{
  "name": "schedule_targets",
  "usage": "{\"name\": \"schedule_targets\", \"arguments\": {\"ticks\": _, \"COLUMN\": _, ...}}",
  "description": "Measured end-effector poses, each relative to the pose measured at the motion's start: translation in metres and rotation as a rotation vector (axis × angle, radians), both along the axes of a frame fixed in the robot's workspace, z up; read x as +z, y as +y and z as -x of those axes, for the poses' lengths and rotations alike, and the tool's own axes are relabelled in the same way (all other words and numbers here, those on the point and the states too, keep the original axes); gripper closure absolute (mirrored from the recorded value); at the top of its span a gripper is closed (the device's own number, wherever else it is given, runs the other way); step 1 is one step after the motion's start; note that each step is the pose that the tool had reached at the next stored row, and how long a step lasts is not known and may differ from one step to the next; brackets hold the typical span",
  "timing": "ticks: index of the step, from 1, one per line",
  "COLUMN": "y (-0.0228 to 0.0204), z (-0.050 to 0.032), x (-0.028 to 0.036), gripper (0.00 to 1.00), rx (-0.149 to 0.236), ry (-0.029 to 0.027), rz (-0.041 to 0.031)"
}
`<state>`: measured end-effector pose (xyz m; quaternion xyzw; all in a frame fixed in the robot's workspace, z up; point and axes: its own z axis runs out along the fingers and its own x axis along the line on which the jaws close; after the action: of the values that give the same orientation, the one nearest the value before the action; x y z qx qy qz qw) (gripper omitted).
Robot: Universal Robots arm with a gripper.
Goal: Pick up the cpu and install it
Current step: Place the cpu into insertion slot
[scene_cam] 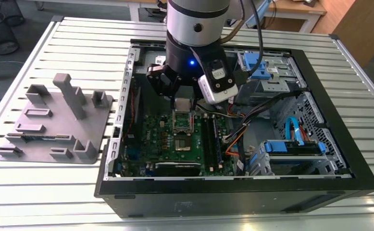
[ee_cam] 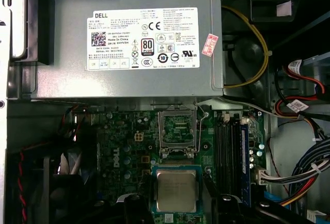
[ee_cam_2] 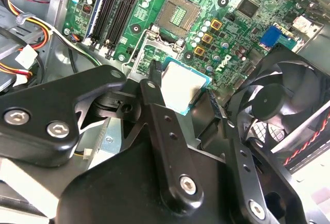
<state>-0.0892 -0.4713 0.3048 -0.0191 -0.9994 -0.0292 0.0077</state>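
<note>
**Cpu held in the gripper, close to the socket**

We see the cpu (ee_cam: 176, 190) caught in the gripper (ee_cam: 176, 204). The jaws are drawn in on two opposite edges of the chip, no wider than the chip itself, and its silver top faces up. It hangs off the green board (scene_cam: 174, 144), near the open socket (ee_cam: 178, 131); we cannot tell whether it is squarely over it. In the exterior view this falls at the middle of the frame, inside the open case (scene_cam: 341, 187). A black fan (ee_cam_2: 278, 100) sits beside the gripper, and the power supply (ee_cam: 129, 38) lies beyond the socket. At the exterior view's left, well apart on the slatted table (scene_cam: 367, 144), stands the grey holder (scene_cam: 52, 120).
</note>
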Motion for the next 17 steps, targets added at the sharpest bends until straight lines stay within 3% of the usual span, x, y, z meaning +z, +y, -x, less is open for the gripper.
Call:
{"name": "schedule_targets", "arguments": {"ticks": 8, "y": -0.0003, "z": 0.0, "x": -0.0115, "gripper": 0.53, "rx": 0.0, "ry": 0.0, "rz": 0.0}}
{"name": "schedule_targets", "arguments": {"ticks": 17, "y": -0.0044, "z": 0.0, "x": -0.0276, "gripper": 0.53, "rx": 0.0, "ry": 0.0, "rz": 0.0}}
